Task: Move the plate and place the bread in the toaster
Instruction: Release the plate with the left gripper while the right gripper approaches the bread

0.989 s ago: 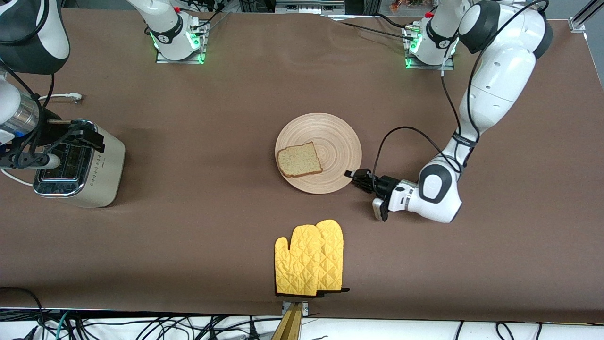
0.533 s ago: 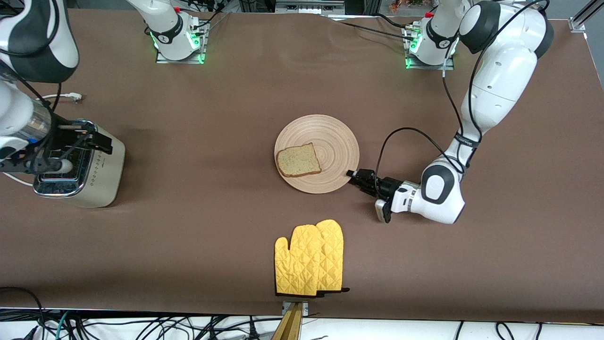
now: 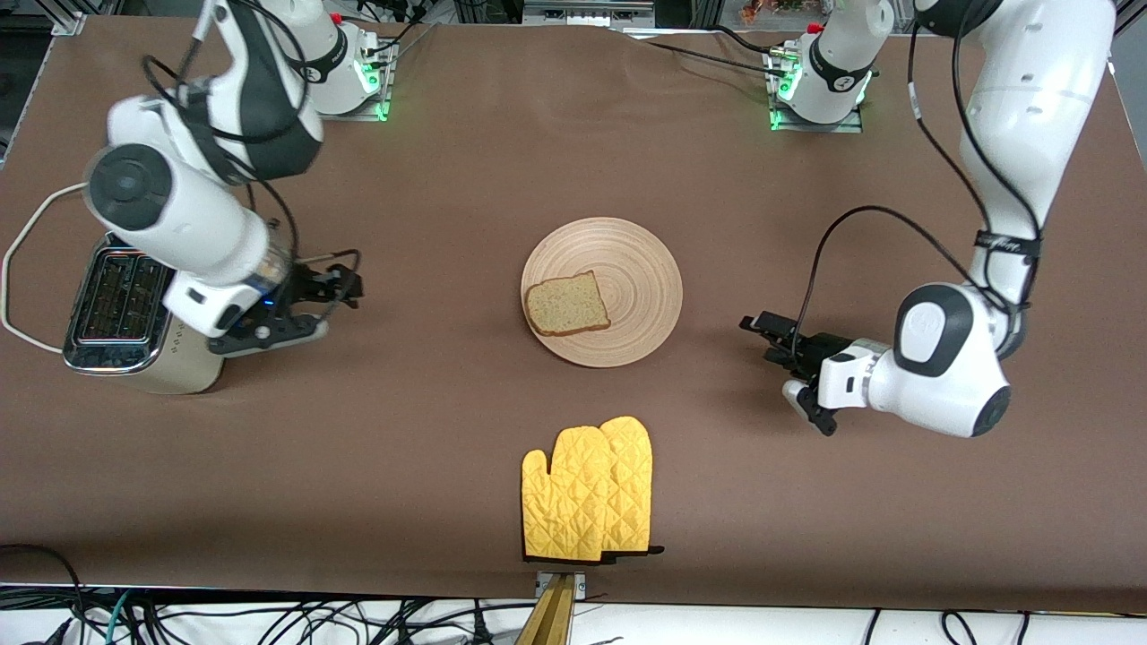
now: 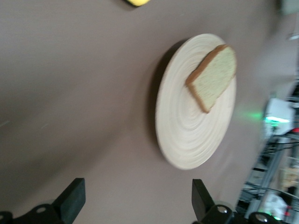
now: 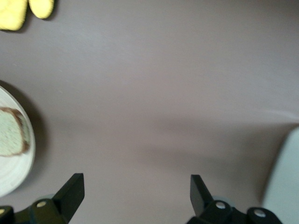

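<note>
Both arms have shifted: left gripper (image 3: 762, 330), open and empty, has backed off the plate (image 3: 641, 269); right gripper (image 3: 345, 285), open, has left the toaster (image 3: 125, 313). Bread (image 3: 567, 303) lies on the plate mid-table.

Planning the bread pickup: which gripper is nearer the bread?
Left. The left gripper is just off the plate holding the bread; the right gripper is beside the toaster.

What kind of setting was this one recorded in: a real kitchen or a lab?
Most likely a robotics lab bench set up as a mock kitchen: a cloth-covered table with arm bases bolted on, loose cables along its edge, and only props on it: toaster, plate with bread, oven mitt.
</note>
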Tool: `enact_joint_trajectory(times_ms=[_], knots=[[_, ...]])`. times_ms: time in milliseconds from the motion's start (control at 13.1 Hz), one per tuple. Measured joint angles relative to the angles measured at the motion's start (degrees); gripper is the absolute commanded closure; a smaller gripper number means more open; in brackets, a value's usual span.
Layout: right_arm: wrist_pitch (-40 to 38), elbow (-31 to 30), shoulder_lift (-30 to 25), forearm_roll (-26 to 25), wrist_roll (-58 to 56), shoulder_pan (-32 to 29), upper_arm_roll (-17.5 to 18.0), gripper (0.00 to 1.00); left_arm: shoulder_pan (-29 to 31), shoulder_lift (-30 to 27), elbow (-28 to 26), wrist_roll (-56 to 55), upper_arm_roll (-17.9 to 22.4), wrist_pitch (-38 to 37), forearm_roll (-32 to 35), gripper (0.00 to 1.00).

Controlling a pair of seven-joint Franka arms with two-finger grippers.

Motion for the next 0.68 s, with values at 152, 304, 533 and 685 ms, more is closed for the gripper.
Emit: enact_joint_trajectory(times_ms=[152,304,533,685], knots=[[3.6,0.0,2.8,2.6,1.4,1.8,0.0,0.0,-0.7,-4.5,0.1,-5.0,-0.5,-1.7,9.5,0.0],[6.6,0.0,5.6,4.2,3.7,4.0,0.0,0.0,-2.1,-9.5,0.3,-10.5,-1.1,-3.5,20.4,0.0],[12.2,0.1,9.2,4.6,4.6,7.2,0.0,0.0,-6.6,-20.0,0.5,-24.7,0.3,-4.6,26.5,0.0],[15.0,0.1,11.2,4.6,4.7,9.0,0.0,0.0,-12.1,-27.8,-0.8,-30.9,7.1,-5.5,26.5,0.0]])
